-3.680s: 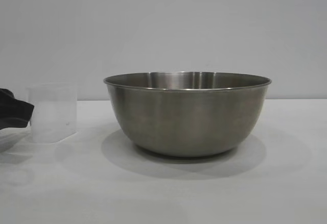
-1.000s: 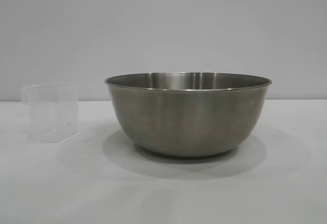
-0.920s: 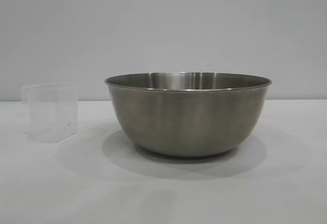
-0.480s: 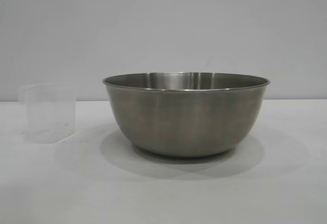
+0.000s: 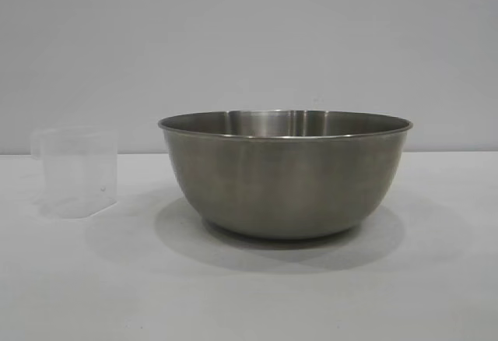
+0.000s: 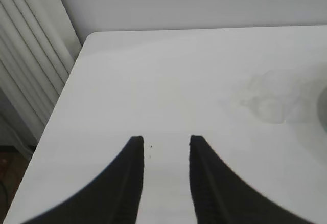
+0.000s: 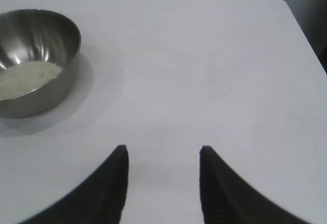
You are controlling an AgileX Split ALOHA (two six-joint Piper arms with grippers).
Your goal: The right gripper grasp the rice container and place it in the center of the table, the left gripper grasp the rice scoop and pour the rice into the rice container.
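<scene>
Above the bare white table (image 6: pixel 163 81), near its corner: left gripper (image 6: pixel 165 141), dark fingers (image 6: pixel 132 173) parted with a narrow gap, nothing between them, pointing toward bare table left of the rice scoop (image 6: pixel 276 98). Scoop: translucent plastic cup, upright on the table, well apart from the fingertips, appearing empty; in the exterior view (image 5: pixel 75 171) standing left of the rice container (image 5: pixel 285 174), near but not touching. Above the opposite end of the table: right gripper (image 7: pixel 162 152), fingers (image 7: pixel 115 183) spread wider, holding nothing, well apart from the container. Rice container (image 7: pixel 36 60): large brushed-steel bowl with rolled rim, upright at the middle of the table. Inside the bowl: rice (image 7: pixel 25 78), a flat layer of small white grains over the bottom, seen from the right wrist view only. Beside the table's edge in the left wrist view: white ribbed panel (image 6: pixel 30 65). Behind the table: plain pale wall (image 5: pixel 249 37).
</scene>
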